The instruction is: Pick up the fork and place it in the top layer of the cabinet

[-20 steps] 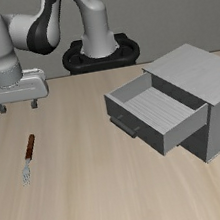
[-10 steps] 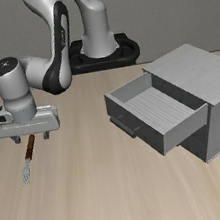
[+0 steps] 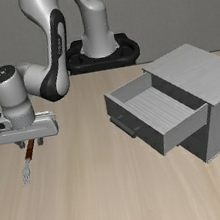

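Observation:
A fork [image 3: 28,170] with a reddish-brown handle and metal tines lies on the wooden table at the exterior view's left, tines toward the front. My gripper [image 3: 32,145] hangs low over the handle end, open, with a finger on either side of the handle. The hand hides the top of the handle. The grey cabinet [image 3: 195,88] stands at the exterior view's right. Its top drawer [image 3: 158,109] is pulled out toward the left front and nothing lies in it.
The robot's black base [image 3: 100,51] sits at the back of the table. A wide stretch of bare tabletop [image 3: 96,195] lies between the fork and the cabinet.
The arm has swung down and toward the front from high at the left, ending just above the fork's handle. The fork and drawer have not moved.

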You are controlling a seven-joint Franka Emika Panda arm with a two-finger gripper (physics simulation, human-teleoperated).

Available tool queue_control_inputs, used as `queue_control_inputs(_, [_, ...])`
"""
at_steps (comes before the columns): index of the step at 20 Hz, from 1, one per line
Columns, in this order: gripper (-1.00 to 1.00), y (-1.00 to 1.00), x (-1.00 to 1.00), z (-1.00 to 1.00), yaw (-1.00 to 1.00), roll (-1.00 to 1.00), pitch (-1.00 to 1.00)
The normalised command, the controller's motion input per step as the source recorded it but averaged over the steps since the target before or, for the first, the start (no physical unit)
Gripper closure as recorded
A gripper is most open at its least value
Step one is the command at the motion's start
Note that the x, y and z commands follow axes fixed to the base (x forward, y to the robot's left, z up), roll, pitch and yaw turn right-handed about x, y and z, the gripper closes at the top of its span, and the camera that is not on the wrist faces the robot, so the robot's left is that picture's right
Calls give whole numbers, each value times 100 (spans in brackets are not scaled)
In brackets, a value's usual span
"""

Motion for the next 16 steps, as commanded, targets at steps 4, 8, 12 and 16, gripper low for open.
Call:
queue_control_inputs(4, [100,0,0,25,0,0,0])
queue_control_inputs(8, [100,0,0,100,0,0,0])
queue_control_inputs(12, [100,0,0,100,0,0,0])
queue_control_inputs(16, [100,0,0,100,0,0,0])
